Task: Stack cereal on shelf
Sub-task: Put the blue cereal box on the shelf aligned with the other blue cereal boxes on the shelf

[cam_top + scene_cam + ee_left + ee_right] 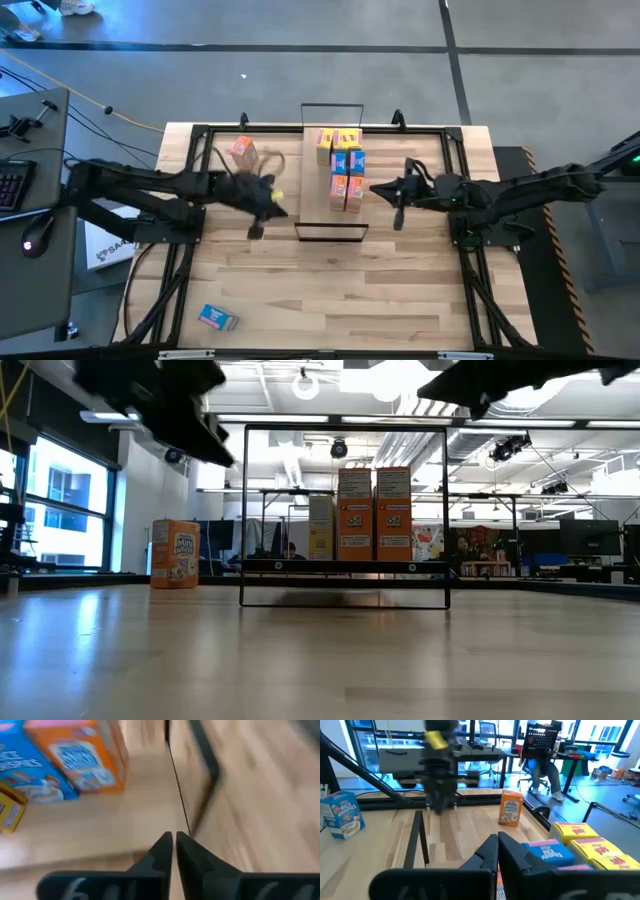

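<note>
Across the middle of the pale plank table (330,290) lies the shelf (318,190), a long light-wood board with a thin black wire loop at each short end. Along most of its length stand small cardboard cereal boxes (343,165) in orange, yellow and blue, packed together in a tight cluster; from above about seven or eight show, though the exact count is hard to tell. From table height, three of them stand upright side by side on the board, one yellow and two orange (355,513).

Two more boxes sit off the shelf. One orange box (242,151) stands upright near the far left of the table, well apart from the board. One blue box (216,318) stands upright near the front left corner.

Just left of the shelf's near end, the left gripper (257,226) hangs over the wood with its dark fingers (161,851) pressed nearly together, holding nothing. Beside the shelf's right edge, the right gripper (398,212) hovers above the table, its fingers (487,851) closed and empty.
</note>
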Tool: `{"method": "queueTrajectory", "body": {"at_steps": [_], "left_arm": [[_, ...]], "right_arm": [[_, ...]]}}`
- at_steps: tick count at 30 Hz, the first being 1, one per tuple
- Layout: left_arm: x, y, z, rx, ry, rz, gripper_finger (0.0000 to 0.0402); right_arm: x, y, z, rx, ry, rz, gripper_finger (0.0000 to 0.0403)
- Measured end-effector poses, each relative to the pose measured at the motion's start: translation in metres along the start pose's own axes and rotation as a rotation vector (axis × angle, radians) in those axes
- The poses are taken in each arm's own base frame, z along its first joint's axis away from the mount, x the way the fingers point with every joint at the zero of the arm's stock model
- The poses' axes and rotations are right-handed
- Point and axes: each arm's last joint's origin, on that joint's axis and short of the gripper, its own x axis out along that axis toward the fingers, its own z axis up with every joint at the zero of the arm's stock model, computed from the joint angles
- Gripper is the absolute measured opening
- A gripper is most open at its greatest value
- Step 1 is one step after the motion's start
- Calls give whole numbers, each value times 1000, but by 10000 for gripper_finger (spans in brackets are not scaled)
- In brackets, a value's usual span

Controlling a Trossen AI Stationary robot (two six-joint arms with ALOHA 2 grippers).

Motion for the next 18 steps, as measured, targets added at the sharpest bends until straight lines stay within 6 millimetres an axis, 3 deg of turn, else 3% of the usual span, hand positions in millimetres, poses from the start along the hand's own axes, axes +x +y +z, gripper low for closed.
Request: {"method": "queueTrajectory", "body": {"at_steps": [5,12,18], "left_arm": [[-18,-47,23,100,246,16,67],[-37,-104,42,-106,527,-105,166],[-50,-164,54,-156,632,-181,240]], "right_arm": [[-13,-3,-6,-9,-19,1,0],[-13,-4,-9,-49,-12,2,0],[-13,-4,-9,-51,-13,4,0]]}}
